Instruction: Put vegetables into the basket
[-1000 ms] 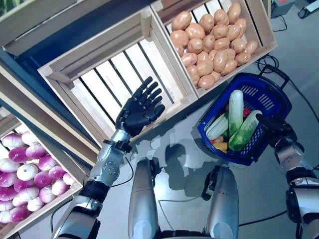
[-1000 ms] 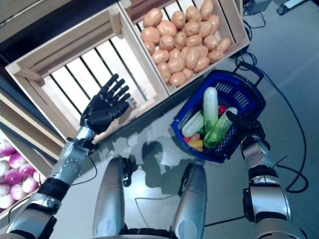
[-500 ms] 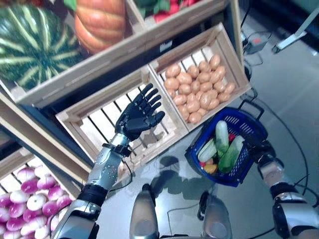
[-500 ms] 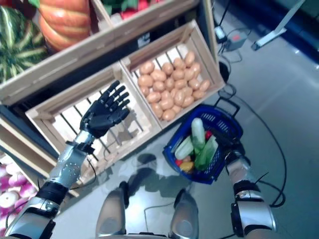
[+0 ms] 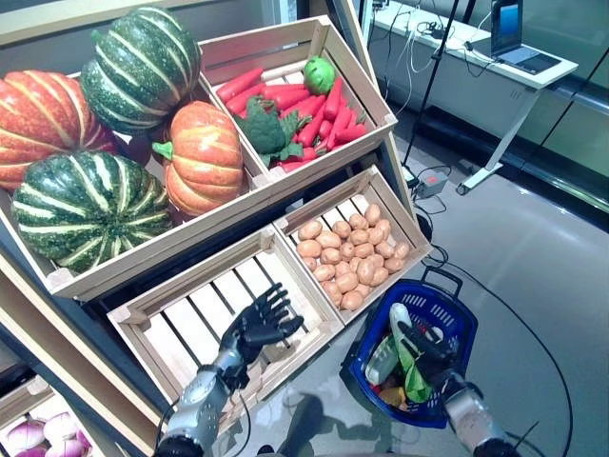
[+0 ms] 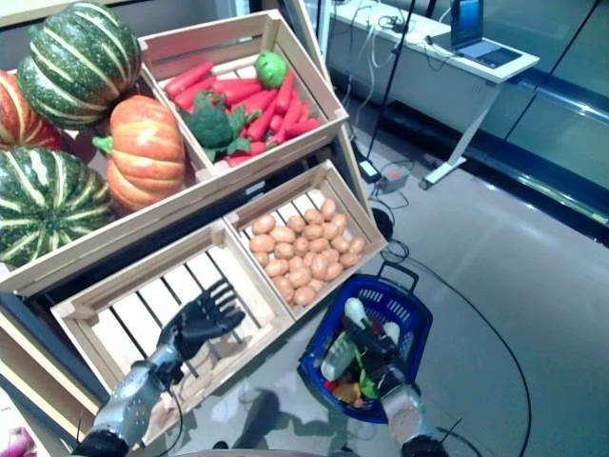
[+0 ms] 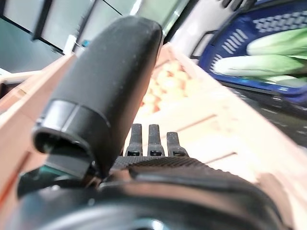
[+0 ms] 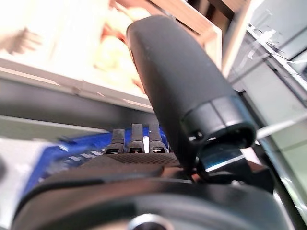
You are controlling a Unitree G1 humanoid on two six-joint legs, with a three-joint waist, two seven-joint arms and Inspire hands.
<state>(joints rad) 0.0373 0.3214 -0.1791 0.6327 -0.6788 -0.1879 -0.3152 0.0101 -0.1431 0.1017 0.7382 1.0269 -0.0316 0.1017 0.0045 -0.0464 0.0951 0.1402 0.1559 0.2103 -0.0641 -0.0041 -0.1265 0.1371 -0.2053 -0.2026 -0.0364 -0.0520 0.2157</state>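
**Visitor:** Vegetables already sit in your basket, don't they? Where is it?

**Robot:** Yes. The blue basket stands low at my right side, on the floor, just below the crate of potatoes. Pale green and white pieces lie lengthways in it with something yellow and red underneath. I keep it close under the shelves so the drop from crate to basket is short.

**Visitor:** What is your right robot hand doing?

**Robot:** It hovers open over the basket, not carrying it. My own wrist view shows my thumb and blue mesh.

**Visitor:** And the left robot hand?

**Robot:** Spread wide, fingers straight, holding nothing. It hovers over the slatted wooden crate, which has no produce in it, so nothing there is worth closing on.

**Visitor:** So where next?

**Robot:** My guess is the potatoes next door, the nearest stock. The carrots and broccoli on the upper shelf need a higher reach, and the pumpkins look too bulky for one hand and a basket this full.
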